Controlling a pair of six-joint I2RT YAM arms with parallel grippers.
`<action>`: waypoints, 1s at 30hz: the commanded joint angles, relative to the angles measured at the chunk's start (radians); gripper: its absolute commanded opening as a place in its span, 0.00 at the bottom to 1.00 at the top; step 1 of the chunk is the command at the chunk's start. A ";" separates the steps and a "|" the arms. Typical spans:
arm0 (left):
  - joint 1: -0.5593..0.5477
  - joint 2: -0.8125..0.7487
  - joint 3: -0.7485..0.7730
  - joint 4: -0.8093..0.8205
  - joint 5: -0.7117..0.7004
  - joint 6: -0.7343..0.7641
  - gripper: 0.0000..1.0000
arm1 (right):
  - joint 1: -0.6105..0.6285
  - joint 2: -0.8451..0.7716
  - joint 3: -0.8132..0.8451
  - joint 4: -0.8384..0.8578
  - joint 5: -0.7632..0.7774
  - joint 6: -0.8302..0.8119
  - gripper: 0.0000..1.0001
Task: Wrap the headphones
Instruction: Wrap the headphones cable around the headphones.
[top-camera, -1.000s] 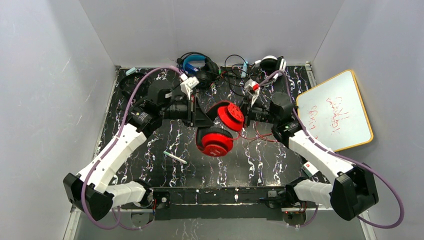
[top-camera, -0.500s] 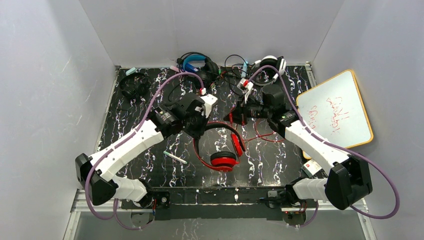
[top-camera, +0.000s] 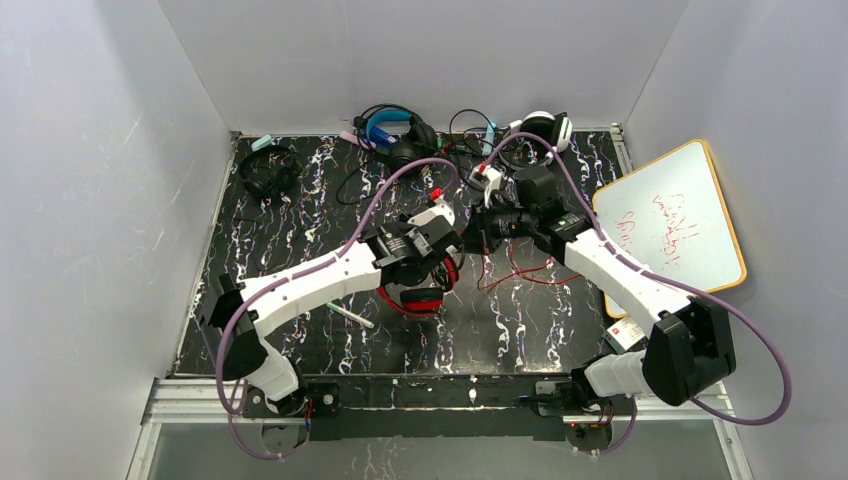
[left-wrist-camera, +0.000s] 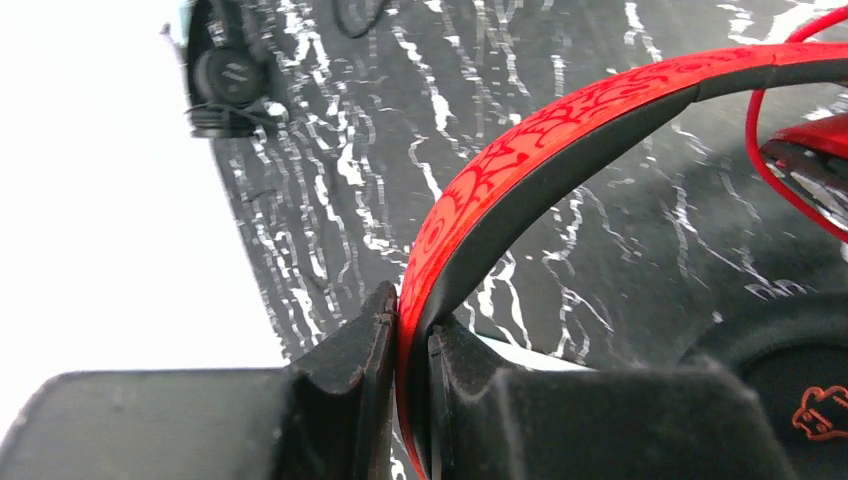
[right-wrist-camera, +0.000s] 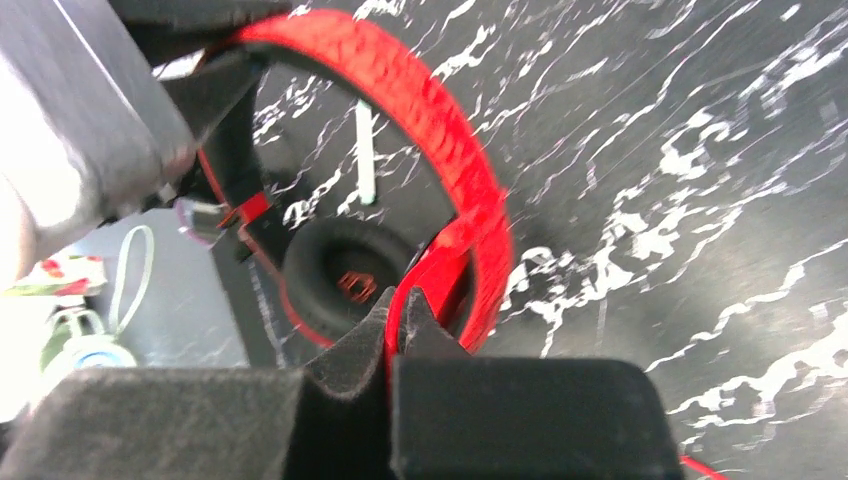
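The glossy red headphones (top-camera: 420, 297) hang low over the middle of the black marbled table (top-camera: 300, 220). My left gripper (top-camera: 432, 262) is shut on their patterned red headband (left-wrist-camera: 560, 130), which runs between the jaws (left-wrist-camera: 411, 330). A black ear pad (right-wrist-camera: 345, 280) faces the right wrist camera. The thin red cable (top-camera: 520, 272) trails right in loops over the table. My right gripper (top-camera: 470, 236) sits just right of the headband, shut on that cable (right-wrist-camera: 393, 305) close to the ear cup.
A black pair with a blue headband (top-camera: 385, 125) and a white-and-black pair (top-camera: 545, 125) lie tangled in cables at the back edge. An all-black pair (top-camera: 265, 170) sits back left. A whiteboard (top-camera: 670, 220) leans at the right. A pen (top-camera: 350, 315) lies front left of the headphones.
The left arm has swung right and toward the middle, turning the red headphones over and lowering them. The right gripper has moved down a little with the cable. Both grips held.
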 joint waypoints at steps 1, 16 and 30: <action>0.001 0.007 0.044 -0.013 -0.243 -0.064 0.00 | -0.004 0.023 0.045 -0.054 -0.156 0.090 0.01; 0.002 -0.014 0.028 0.038 -0.216 -0.831 0.00 | 0.002 -0.113 -0.219 0.458 -0.218 0.615 0.10; 0.188 -0.038 0.004 0.200 0.037 -0.920 0.00 | 0.077 -0.177 -0.318 0.514 -0.140 0.635 0.12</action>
